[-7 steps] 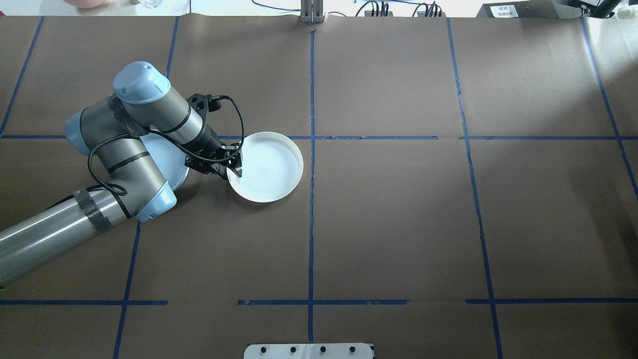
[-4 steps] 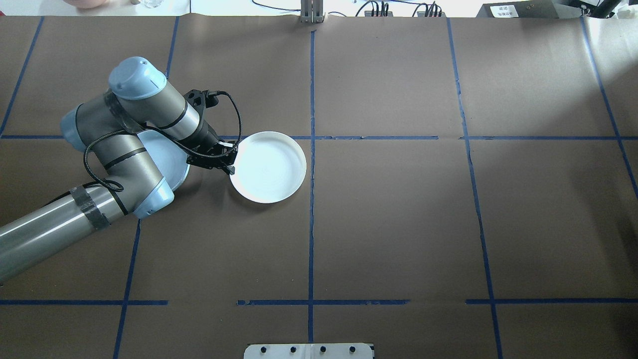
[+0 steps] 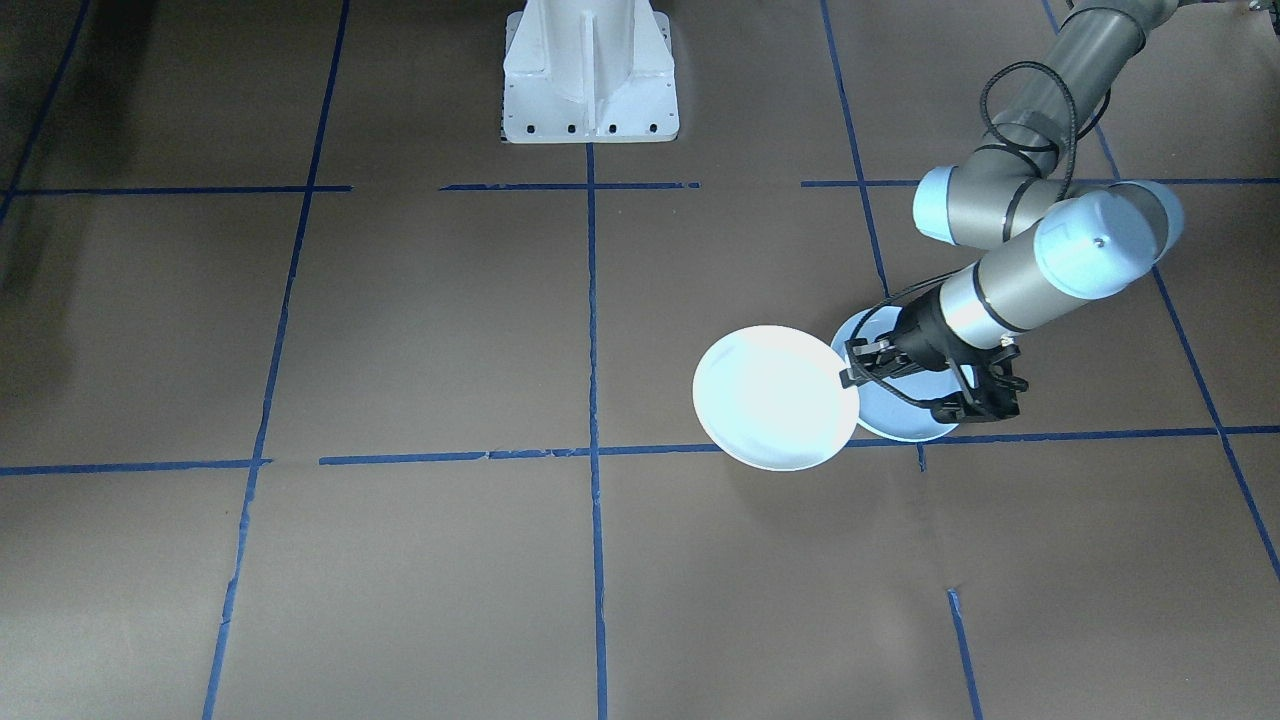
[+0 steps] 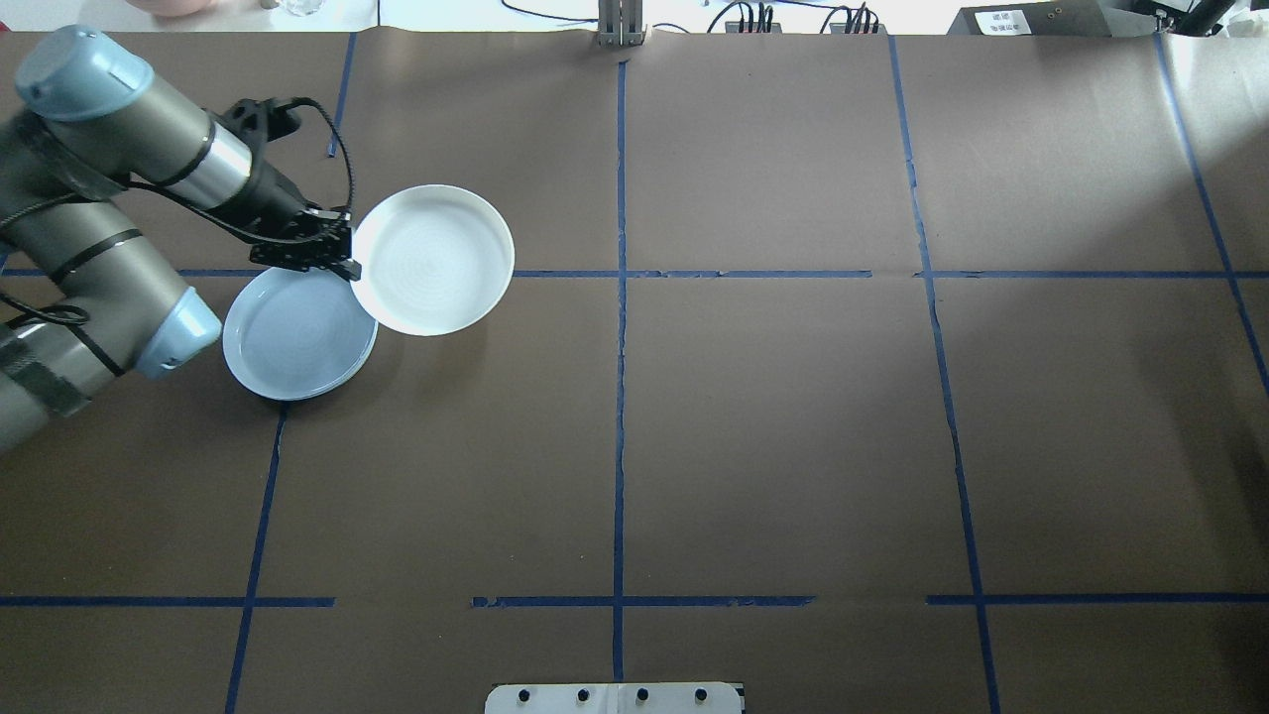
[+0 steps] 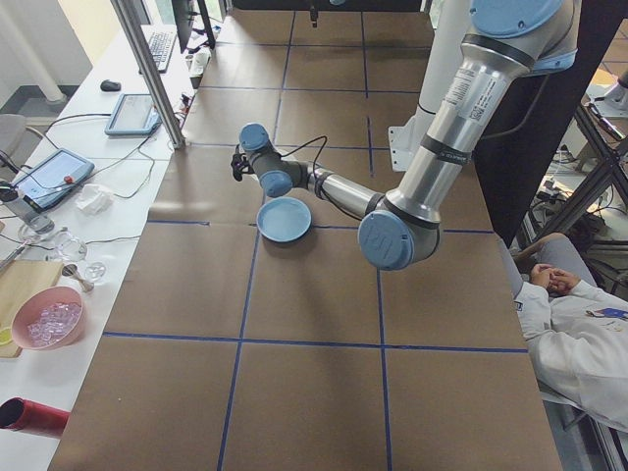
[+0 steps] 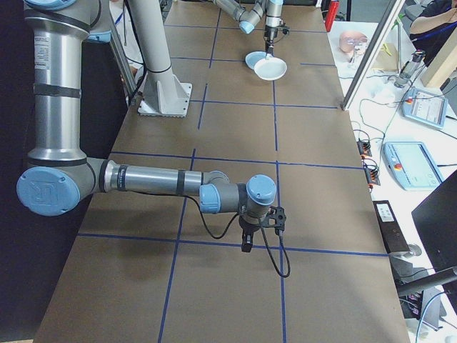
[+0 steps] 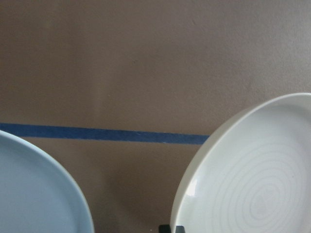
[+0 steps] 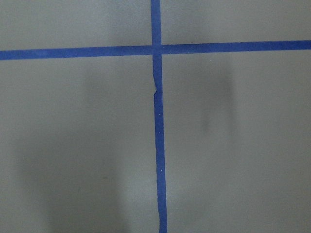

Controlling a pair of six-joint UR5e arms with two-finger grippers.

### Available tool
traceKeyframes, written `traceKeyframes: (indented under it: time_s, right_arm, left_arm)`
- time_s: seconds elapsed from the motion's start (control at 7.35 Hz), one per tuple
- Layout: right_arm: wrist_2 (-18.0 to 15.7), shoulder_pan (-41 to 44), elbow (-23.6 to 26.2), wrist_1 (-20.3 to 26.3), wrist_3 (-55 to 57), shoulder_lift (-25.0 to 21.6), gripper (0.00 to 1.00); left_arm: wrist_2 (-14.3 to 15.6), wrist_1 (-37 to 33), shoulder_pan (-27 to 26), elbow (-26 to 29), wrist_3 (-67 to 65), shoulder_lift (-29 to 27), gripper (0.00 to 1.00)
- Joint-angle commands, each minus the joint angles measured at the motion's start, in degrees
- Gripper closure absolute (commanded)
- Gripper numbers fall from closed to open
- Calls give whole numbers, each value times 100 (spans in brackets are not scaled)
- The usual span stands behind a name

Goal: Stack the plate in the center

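Wrist view alone showed white plate (image 7: 252,179) beside pale blue plate (image 7: 39,189). My left gripper (image 4: 337,260) clamped the white plate's rim, lifted leftward since earlier; right gripper was open and empty.

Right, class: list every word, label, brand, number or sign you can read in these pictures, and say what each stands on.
None can be read.
White label on the dark box at the table's far edge: printed lines, too small and blurred.
Tablet screens beside the table: too small.
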Motion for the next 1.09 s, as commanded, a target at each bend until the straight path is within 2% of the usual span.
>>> traceKeyframes:
  time_s: [0.0,0.14,0.27,0.95]
  right_arm:
    - [0,-2,0,0,0,0,0]
    - [0,7,-9,0,0,0,0]
    - [0,7,-9,0,0,0,0]
    - [0,-2,0,0,0,0,0]
  left_arm:
    - [-358,19,-520,-215,683,679,100]
    - [-550,45,-644,-249,1026,916,100]
    - [-535,54,-628,-276,1082,1092,100]
    - [-526,115,-548,39,1328,1120,100]
